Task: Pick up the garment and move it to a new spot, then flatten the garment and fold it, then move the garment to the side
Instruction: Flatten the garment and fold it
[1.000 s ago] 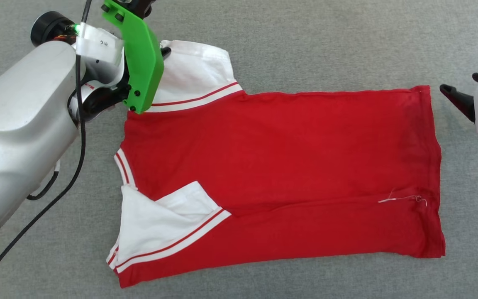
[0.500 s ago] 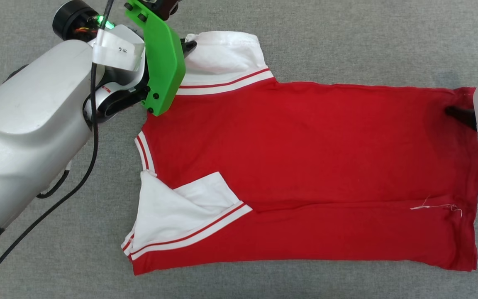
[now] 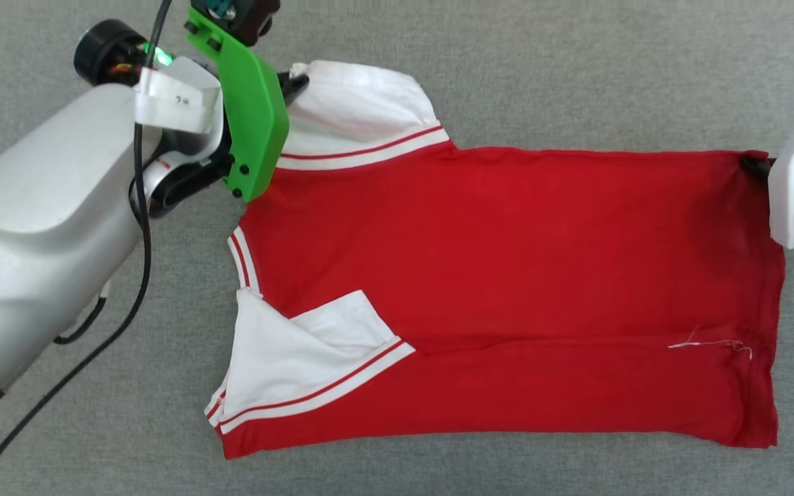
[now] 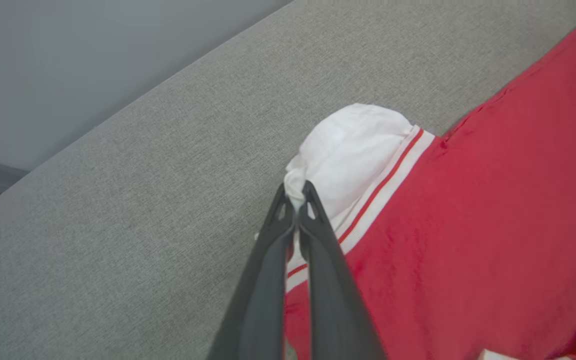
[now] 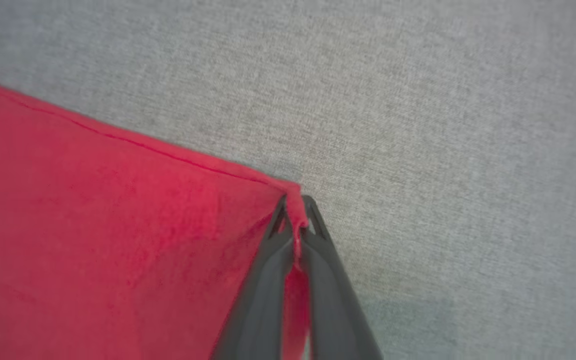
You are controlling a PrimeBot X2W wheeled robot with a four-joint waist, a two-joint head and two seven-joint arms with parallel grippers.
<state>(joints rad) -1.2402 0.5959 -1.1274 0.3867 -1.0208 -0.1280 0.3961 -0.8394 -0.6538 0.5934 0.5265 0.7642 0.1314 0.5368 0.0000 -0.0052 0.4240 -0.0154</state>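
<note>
Now pinching a red hem corner (image 5: 268, 195) of the garment (image 3: 507, 262) with the right pincer (image 5: 295, 204), wide open a moment ago. Pinching a white sleeve (image 4: 353, 145) with the left pincer (image 4: 295, 192) too. Lying spread on the grey tabletop (image 3: 576, 69). Probably ready for folding over.

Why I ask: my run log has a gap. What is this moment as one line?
garment: flat on grey surface | left gripper: shut on far white sleeve | right gripper: shut on far hem corner
</note>
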